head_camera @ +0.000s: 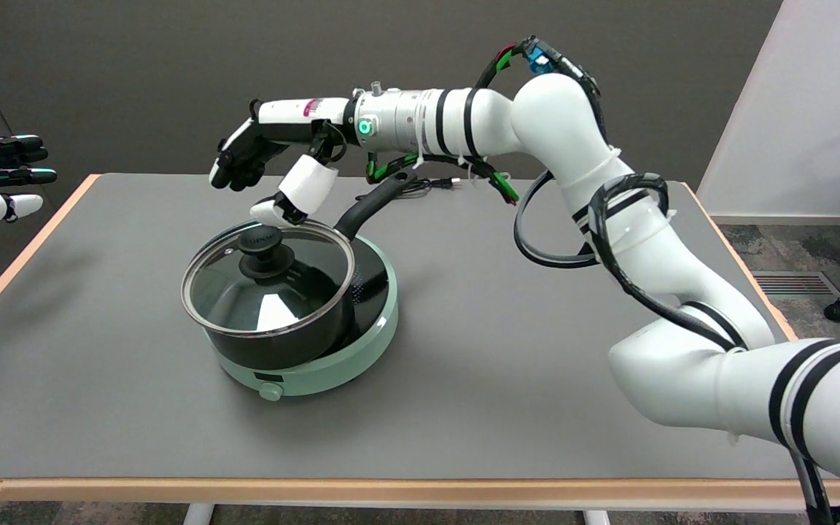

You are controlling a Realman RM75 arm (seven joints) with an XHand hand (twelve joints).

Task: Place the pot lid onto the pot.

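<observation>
The right hand [267,171] hung in the air with its fingers [234,162] close together and drooping forward and the thumb angled down, holding nothing. Just below the thumb tip, clear of it, stood the lid's black knob [265,251], so the hand had no contact with the task's object. The glass pot lid [268,281] lay beneath and slightly nearer the camera than the hand, its metal rim appearing to sit level all around the mouth of the black pot [285,332]; judged from that seating, the placing looked complete, which would explain the loose, empty posture of the hand above it. The pot's long black handle [372,206] ran up and back under the wrist, on the forearm's side of the hand, close enough that a careless descent could knock it. Under the pot sat a pale green cooker base [332,361], and that rested on the grey table [500,364], which extended well away from the hand on every side.
</observation>
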